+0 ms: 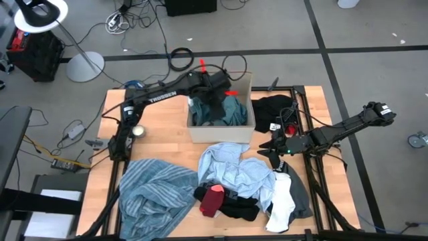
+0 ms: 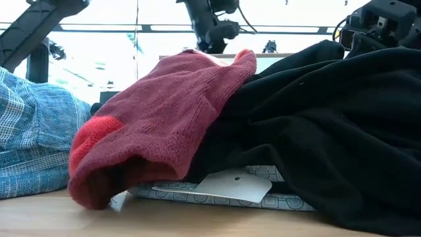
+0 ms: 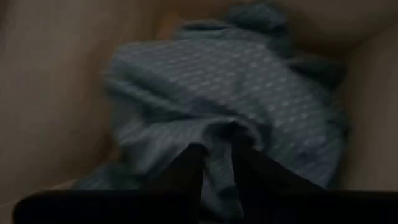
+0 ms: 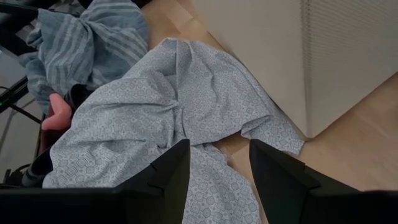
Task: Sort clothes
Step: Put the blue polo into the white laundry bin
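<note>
My left gripper (image 1: 215,100) reaches down into the beige cardboard box (image 1: 221,133) and is part open above a teal dotted garment (image 3: 217,87) lying inside it. My right gripper (image 1: 271,152) is open and empty, hovering over the right part of a light blue patterned garment (image 4: 168,112) spread on the table in front of the box. A blue-grey striped garment (image 1: 157,191) lies at the near left. A small red piece (image 2: 164,118) rests on a black garment (image 2: 316,131) at the near edge. White (image 1: 281,204) and grey (image 1: 302,194) pieces lie at the near right. My left gripper holds its two fingers apart over a raised fold of the teal garment (image 3: 219,134), coming from above into the box. The garment lies bunched on the box floor.
Another black garment (image 1: 274,107) lies at the far right beside the box. The box's white-lined walls (image 4: 348,62) stand close to my right gripper. A small round metal thing (image 1: 139,131) sits at the far left. Bare wood (image 1: 160,127) shows left of the box.
</note>
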`<state>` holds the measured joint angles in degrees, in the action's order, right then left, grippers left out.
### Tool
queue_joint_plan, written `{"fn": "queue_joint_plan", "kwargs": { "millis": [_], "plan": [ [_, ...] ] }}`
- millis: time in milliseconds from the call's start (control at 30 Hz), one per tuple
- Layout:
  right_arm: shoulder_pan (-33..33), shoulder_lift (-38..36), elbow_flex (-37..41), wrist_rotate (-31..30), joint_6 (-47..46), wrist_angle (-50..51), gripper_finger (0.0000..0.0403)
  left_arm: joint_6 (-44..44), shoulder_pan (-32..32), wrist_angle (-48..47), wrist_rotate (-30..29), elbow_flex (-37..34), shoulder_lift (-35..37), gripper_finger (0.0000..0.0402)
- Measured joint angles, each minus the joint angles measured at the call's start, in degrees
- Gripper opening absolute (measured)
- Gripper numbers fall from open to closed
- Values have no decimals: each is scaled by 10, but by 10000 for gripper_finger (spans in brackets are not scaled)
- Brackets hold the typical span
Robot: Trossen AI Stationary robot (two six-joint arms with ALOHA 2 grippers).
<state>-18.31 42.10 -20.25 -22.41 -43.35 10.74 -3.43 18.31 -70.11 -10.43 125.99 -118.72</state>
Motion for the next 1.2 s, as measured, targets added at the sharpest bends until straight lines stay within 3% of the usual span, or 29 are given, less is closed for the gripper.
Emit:
{"fn": "queue_joint_plan", "kwargs": {
  "millis": [167,433,733,967,1200],
  "plan": [
    [0,0,0,0,0,2,167,-26,2,-54,-33,-7,0,90],
    [0,0,0,0,4,1,167,-39,13,-34,-120,-128,-1,90],
    [0,0,0,0,5,1,167,-34,27,-10,-114,-243,4,90],
    [0,0,0,0,5,-2,167,-46,18,23,-108,-219,0,90],
    [0,0,0,0,5,-3,167,-72,-3,50,-159,-176,-3,90]
  ]
}}
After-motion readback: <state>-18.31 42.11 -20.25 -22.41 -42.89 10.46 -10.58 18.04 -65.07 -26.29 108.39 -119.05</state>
